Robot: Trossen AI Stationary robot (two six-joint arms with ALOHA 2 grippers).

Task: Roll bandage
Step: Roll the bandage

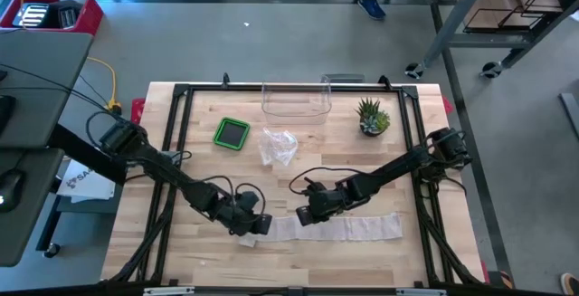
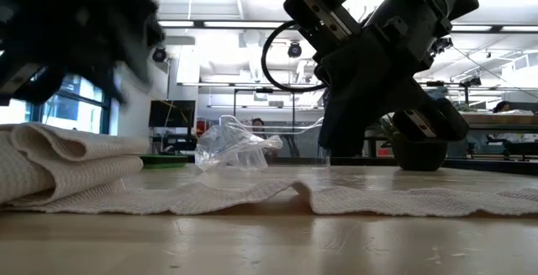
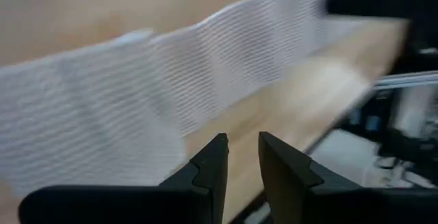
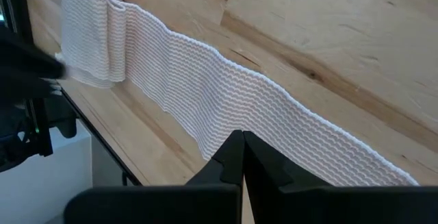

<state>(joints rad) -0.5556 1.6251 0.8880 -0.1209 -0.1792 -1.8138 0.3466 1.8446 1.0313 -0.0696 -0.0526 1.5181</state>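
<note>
A long white ribbed bandage [image 1: 348,228] lies flat along the table's near side. Its left end is folded over itself in several loose layers [image 2: 59,161], which also show in the right wrist view [image 4: 96,39]. My left gripper [image 3: 243,159] is open a little, with nothing between its fingers. It hovers just by that folded end [image 1: 257,224], and the strip [image 3: 137,87] lies blurred ahead of it. My right gripper [image 4: 242,148] is shut and hovers over the strip a little right of the fold [image 1: 306,216]. My right gripper has its shut fingertips above the flat strip [image 4: 226,125], close to one long edge, a short way from the folded end. The fingers come slanting down from above. The fingers do not touch the strip. The strip lies on the table, with a small wrinkle [image 2: 296,187] beside them.
Toward the far side stand a green-rimmed square dish [image 1: 232,133], a crumpled clear plastic bag [image 1: 279,145], a clear box [image 1: 296,101] and a small potted plant [image 1: 372,117]. A black frame [image 1: 181,92] runs round the tabletop.
</note>
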